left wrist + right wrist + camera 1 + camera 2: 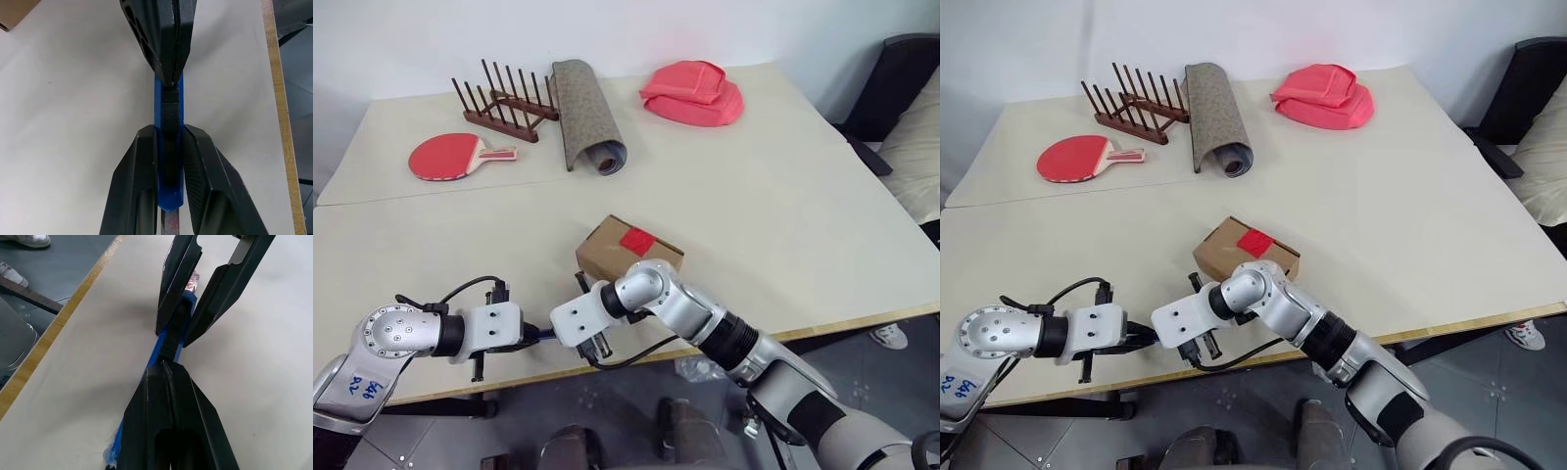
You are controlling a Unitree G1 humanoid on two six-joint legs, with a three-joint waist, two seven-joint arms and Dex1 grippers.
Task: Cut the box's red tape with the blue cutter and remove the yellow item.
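The brown box (607,253) sits on the near table, with the red tape (636,239) on its top. Just in front of it, near the table's front edge, both grippers meet on the blue cutter (157,105). My left gripper (169,129) is shut on the cutter's body. My right gripper (164,363) is shut, its joined tips pressing against the cutter's black slider (170,110) from the opposite side. The cutter's blade end (193,281) shows between the left fingers. The yellow item is hidden.
At the back lie a red paddle (445,157), a wooden rack (504,103), a rolled mat (587,127) and a pink folded item (693,93). The table's front edge (862,318) runs close below the grippers. A dark chair (911,98) stands at the right.
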